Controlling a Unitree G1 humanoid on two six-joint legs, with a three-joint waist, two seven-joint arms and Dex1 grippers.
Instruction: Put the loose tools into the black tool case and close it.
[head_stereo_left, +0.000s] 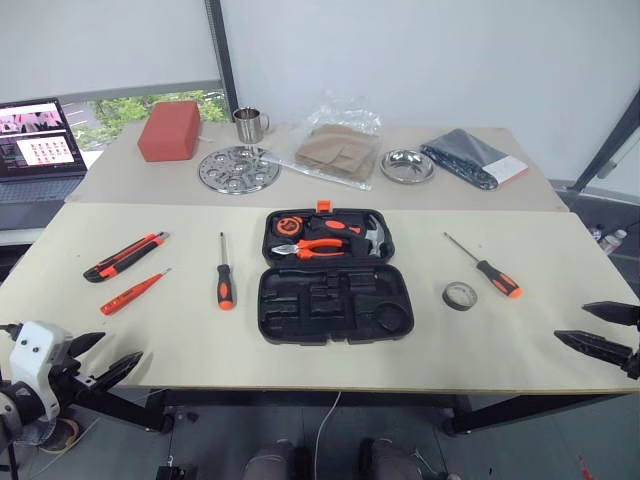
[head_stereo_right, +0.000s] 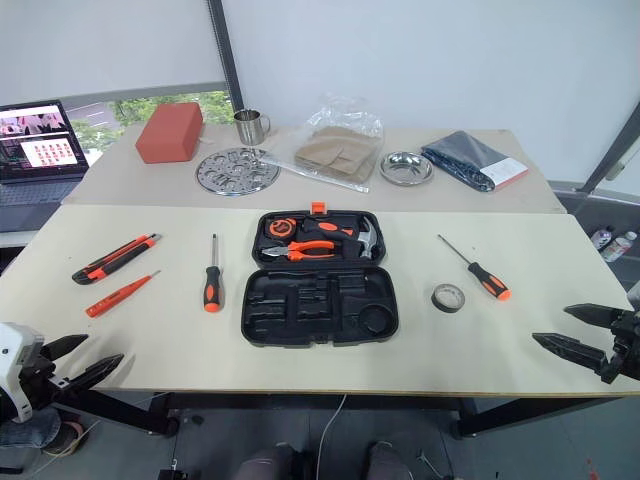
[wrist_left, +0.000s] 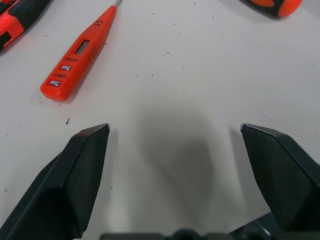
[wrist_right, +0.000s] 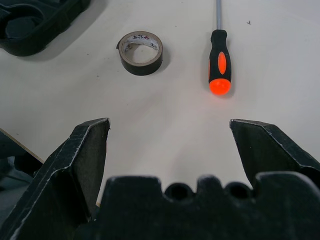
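Beige table (head_stereo_left: 180, 330), open black tool case (head_stereo_left: 330, 300)

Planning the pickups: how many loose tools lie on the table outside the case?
5. Left of the black tool case: utility knife, tester screwdriver, screwdriver. Right of it: tape roll, second screwdriver. None seems hidden.

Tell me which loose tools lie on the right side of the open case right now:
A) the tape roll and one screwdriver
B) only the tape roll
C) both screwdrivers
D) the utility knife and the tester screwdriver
A: the tape roll and one screwdriver lie to the right of the open black tool case, while the utility knife, the tester screwdriver and the other screwdriver lie on its left.
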